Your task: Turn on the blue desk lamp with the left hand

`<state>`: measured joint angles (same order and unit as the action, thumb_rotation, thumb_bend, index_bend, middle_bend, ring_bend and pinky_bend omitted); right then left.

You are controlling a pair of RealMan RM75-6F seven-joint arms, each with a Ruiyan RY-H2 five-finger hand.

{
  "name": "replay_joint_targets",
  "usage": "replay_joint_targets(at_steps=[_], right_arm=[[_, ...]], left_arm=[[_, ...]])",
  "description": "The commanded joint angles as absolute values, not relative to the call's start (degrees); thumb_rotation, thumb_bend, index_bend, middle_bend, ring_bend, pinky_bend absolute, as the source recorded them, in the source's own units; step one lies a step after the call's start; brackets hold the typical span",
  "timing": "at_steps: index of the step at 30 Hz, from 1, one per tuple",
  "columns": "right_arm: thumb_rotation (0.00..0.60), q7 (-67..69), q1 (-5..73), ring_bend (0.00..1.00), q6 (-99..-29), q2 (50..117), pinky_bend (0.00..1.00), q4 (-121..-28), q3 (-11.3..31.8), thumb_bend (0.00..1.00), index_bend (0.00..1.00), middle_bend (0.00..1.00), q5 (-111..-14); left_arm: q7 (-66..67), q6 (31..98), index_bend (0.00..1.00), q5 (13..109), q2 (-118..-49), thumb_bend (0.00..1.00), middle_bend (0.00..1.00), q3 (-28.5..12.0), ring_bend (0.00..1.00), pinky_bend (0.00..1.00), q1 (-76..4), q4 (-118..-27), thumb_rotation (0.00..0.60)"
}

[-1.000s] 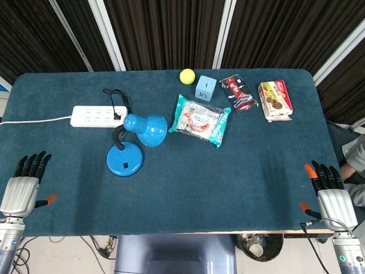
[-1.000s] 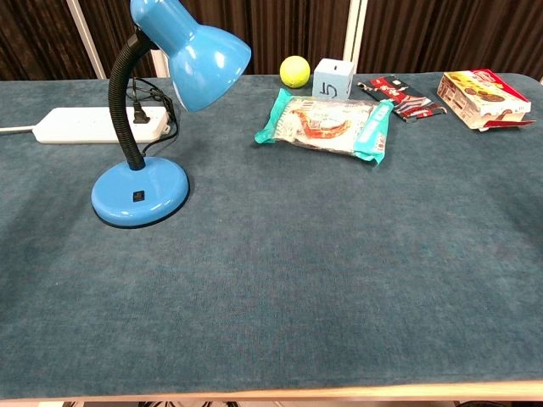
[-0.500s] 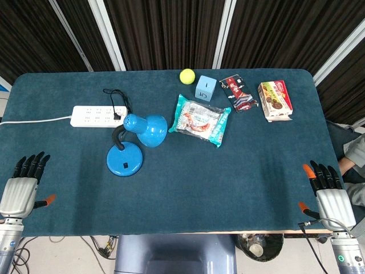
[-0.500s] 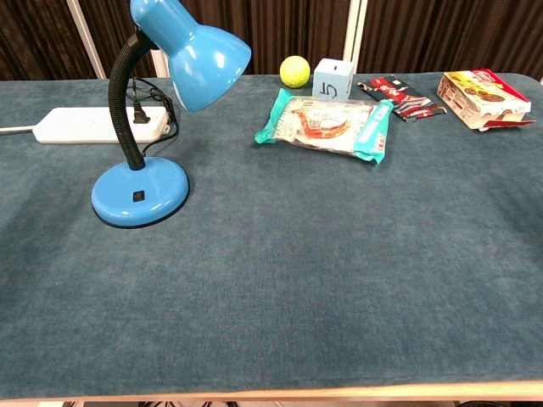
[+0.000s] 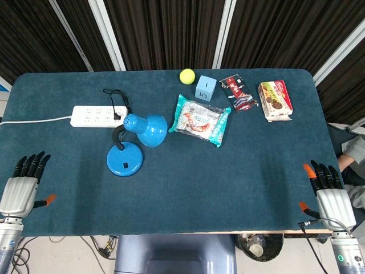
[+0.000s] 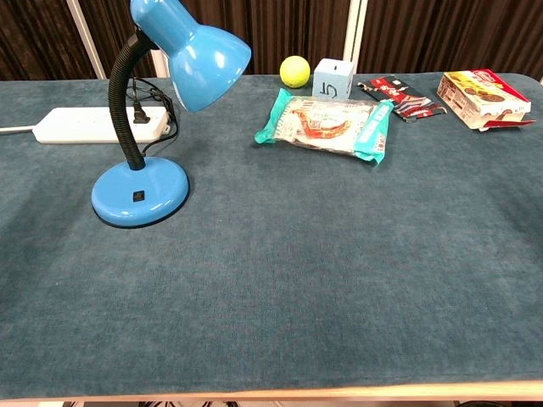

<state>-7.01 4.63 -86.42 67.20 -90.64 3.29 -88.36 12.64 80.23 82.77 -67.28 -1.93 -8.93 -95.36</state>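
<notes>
Nothing begun: left hand (image 5: pixel 20 191), fingers released, must reach the glossy blue gooseneck desk lamp (image 5: pixel 132 147); its base switch (image 6: pixel 137 197) probably.

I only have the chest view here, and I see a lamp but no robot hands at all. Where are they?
Observer: The head view shows both at the near table edge: left hand at the left corner, right hand at the right corner.
Operator: Is either holding something?
Observer: No, both hold nothing, fingers straight and pointing toward the far side.
Operator: Is the left one near the lamp?
Observer: Not touching. The lamp stands further in and to its right, with bare cloth between.
Operator: Where would it press?
Observer: Probably the small dark switch on the base top.
</notes>
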Motion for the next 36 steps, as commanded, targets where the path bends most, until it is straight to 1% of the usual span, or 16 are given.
replay_joint_targets(at_steps=[1,2,3,4,7,10,15,21,28,36], right_arm=[[0.600,-6.3,4.5,0.00,-86.5,66.9,0.00,-90.8,3.4,0.23,0.00,0.00,-88.1],[0.600,-6.2,4.5,0.00,-86.5,66.8,0.00,-90.8,3.4,0.24,0.00,0.00,-88.0],[0.600,-6.1,4.5,0.00,-86.4,66.8,0.00,-90.8,3.3,0.24,0.00,0.00,-88.1],[0.600,-6.0,4.5,0.00,-86.4,66.7,0.00,-90.8,3.3,0.24,0.00,0.00,-88.1],[0.600,-6.0,4.5,0.00,-86.3,66.7,0.00,-90.9,3.1,0.23,0.00,0.00,-88.3],[0.600,-6.1,4.6,0.00,-86.2,66.7,0.00,-90.9,3.1,0.24,0.00,0.00,-88.4],[0.600,-6.0,4.6,0.00,-86.1,66.6,0.00,-91.1,3.2,0.24,0.00,0.00,-88.2],[0.600,-5.6,4.6,0.00,-86.0,66.6,0.00,-91.1,3.2,0.24,0.00,0.00,-88.0],[0.600,-5.1,4.7,0.00,-85.6,66.6,0.00,-91.1,3.2,0.24,0.00,0.00,-87.8],[0.600,-4.6,4.7,0.00,-85.3,66.3,0.00,-91.5,3.2,0.24,0.00,0.00,-87.5]], left_arm=[[14.8,79.4,0.00,82.9,-67.2,0.14,0.34,-1.8,0.36,0.49,-9.5,-95.5,0.600],[15.7,78.9,0.00,82.8,-67.2,0.18,0.46,-1.9,0.46,0.57,-9.9,-95.5,0.600],[16.6,78.2,0.00,82.3,-67.2,0.23,0.60,-2.0,0.58,0.67,-10.3,-95.6,0.600],[17.3,77.3,0.00,81.5,-67.2,0.29,0.69,-2.2,0.66,0.74,-10.7,-96.0,0.600],[20.0,72.2,0.00,76.8,-66.7,0.39,0.81,-2.9,0.77,0.82,-12.6,-98.7,0.600],[25.6,67.8,0.00,72.6,-66.4,0.47,0.88,-3.7,0.83,0.87,-15.3,-100.9,0.600],[33.5,62.8,0.00,64.3,-68.4,0.51,0.93,-5.7,0.88,0.90,-19.9,-103.8,0.600],[41.2,60.7,0.00,56.8,-72.2,0.53,0.94,-7.3,0.89,0.91,-24.8,-105.4,0.600],[49.4,61.0,0.01,48.9,-77.0,0.53,0.94,-7.8,0.89,0.91,-30.2,-106.9,0.600],[54.2,63.6,0.02,43.7,-81.8,0.54,0.94,-6.3,0.89,0.91,-33.3,-108.2,0.600]])
